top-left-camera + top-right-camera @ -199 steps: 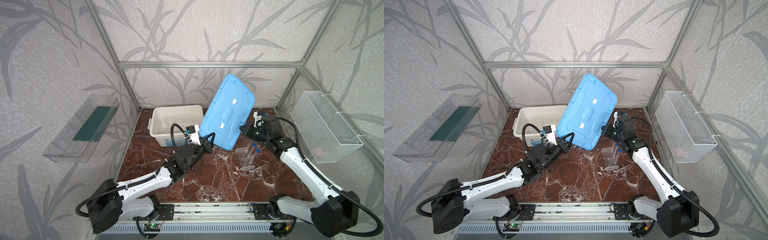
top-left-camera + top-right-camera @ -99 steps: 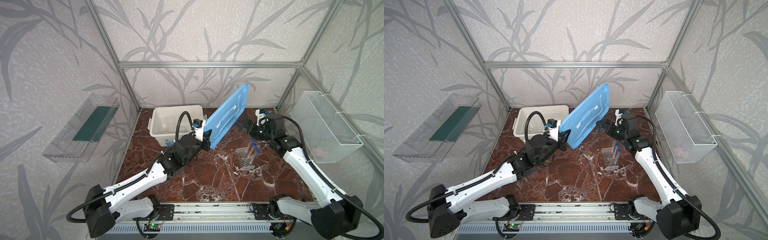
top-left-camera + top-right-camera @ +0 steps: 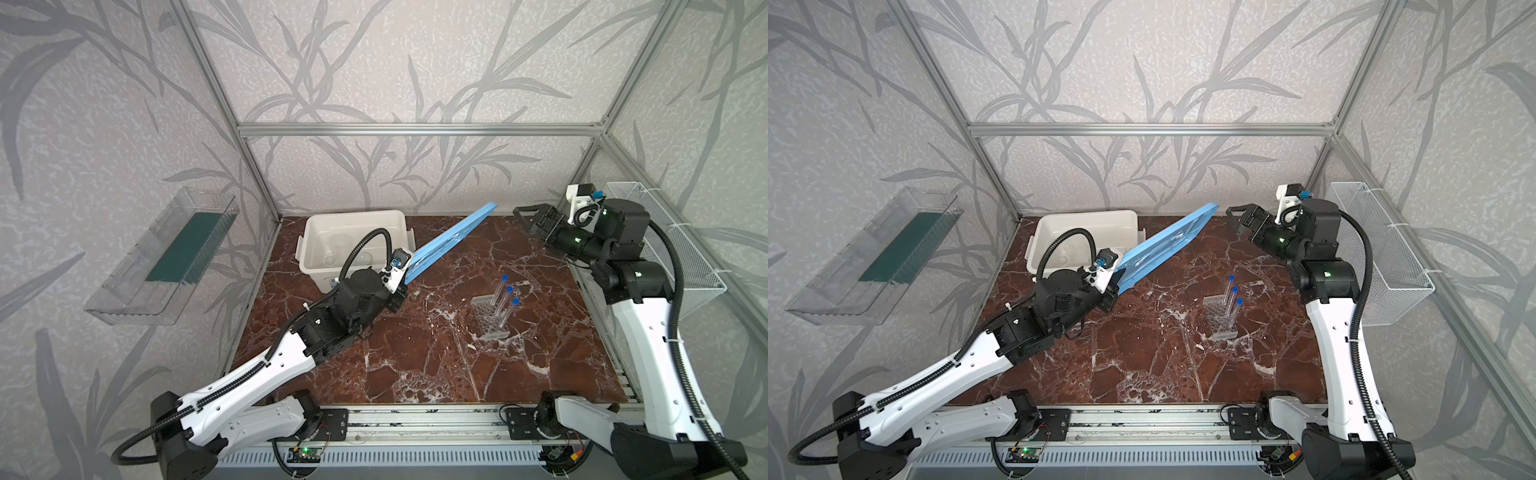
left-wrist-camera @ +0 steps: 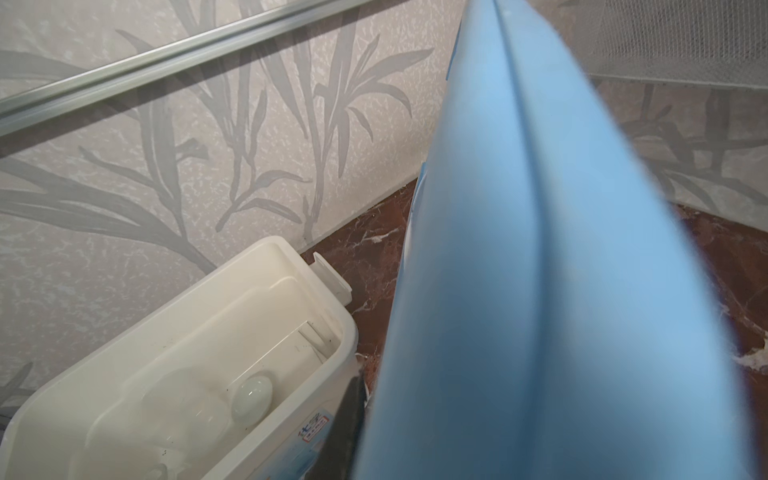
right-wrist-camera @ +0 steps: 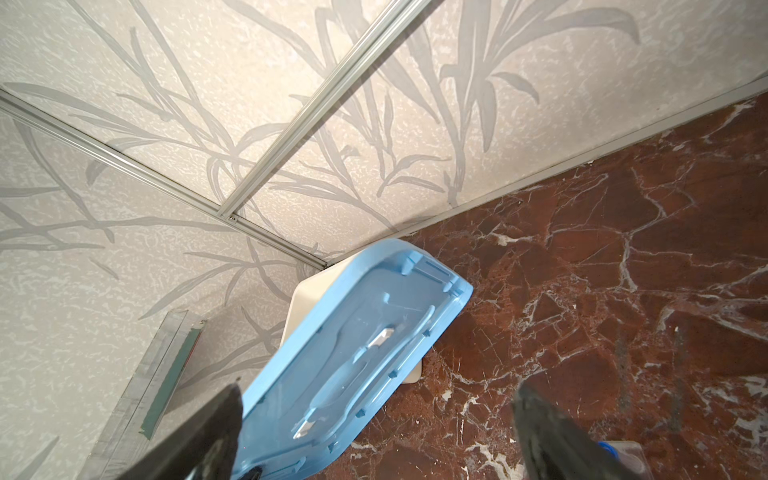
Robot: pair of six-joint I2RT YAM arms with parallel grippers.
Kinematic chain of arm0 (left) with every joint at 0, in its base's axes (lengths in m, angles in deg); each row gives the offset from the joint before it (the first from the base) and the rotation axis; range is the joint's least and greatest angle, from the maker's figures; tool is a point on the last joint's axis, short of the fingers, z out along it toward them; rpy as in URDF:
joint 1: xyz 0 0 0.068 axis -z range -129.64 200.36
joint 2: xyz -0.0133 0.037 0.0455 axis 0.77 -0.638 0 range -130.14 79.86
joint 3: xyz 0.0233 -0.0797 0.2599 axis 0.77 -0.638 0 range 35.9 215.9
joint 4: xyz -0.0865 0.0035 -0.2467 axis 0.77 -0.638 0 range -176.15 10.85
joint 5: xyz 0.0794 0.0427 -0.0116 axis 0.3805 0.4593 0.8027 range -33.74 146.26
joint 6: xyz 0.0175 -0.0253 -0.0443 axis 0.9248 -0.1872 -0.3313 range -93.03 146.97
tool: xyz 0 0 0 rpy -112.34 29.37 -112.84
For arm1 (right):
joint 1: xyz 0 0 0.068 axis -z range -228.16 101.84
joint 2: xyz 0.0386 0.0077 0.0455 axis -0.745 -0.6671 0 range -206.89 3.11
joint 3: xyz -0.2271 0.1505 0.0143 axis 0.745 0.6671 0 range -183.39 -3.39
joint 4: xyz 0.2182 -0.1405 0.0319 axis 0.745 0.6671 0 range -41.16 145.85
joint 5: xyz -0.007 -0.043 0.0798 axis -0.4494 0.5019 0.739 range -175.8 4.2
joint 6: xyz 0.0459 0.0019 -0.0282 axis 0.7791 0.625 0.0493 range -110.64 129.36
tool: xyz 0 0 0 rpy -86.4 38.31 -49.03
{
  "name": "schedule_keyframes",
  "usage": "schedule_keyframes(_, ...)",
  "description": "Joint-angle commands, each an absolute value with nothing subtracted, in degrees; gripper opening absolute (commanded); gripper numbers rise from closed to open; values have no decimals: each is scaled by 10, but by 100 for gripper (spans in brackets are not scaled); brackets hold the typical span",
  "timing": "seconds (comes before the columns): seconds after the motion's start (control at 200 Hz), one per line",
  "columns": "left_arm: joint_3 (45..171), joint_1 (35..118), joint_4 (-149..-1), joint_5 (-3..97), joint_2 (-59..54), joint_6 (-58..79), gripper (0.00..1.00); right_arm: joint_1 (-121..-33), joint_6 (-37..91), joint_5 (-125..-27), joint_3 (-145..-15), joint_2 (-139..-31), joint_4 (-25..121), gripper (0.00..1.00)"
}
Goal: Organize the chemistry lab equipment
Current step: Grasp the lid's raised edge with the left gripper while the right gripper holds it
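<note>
The blue lid (image 3: 451, 240) (image 3: 1163, 245) hangs tilted and nearly edge-on to the right of the white bin (image 3: 353, 216) (image 3: 1084, 214). My left gripper (image 3: 401, 291) (image 3: 1113, 291) is shut on the lid's lower end; one dark finger (image 4: 347, 432) presses against the lid (image 4: 540, 291). My right gripper (image 3: 528, 222) (image 3: 1237, 220) hovers open at the back right, clear of the lid (image 5: 365, 353). Three blue-capped tubes (image 3: 505, 291) (image 3: 1232, 297) stand in the clear rack (image 3: 490, 320) (image 3: 1219, 322). Inside the bin lie a small white round dish (image 4: 251, 405) and faint clear glassware (image 4: 183, 403).
A wire basket (image 3: 665, 257) hangs on the right wall and a clear shelf (image 3: 166, 257) on the left wall. The marble tabletop (image 3: 415, 361) spreads in front of the rack. Aluminium frame posts stand at the back corners.
My right gripper has opened, let go of the lid and drawn back to the right. The left gripper has swung the lid from facing the camera to edge-on and lower.
</note>
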State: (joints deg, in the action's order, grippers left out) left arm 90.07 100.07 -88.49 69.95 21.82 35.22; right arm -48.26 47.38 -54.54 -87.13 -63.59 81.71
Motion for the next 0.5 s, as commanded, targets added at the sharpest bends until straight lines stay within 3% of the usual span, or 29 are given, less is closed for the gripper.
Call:
schedule_keyframes(0.0, 903, 1012, -887, 712, 239, 387, 0, -483, 479, -490, -903, -678, 876, 100)
schedule_keyframes(0.275, 892, 1051, -885, 757, 238, 437, 0, -501, 500, -472, -890, -733, 862, 97)
schedule_keyframes(0.5, 874, 1096, -858, 849, 229, 482, 0, -518, 499, -472, -875, -770, 853, 90)
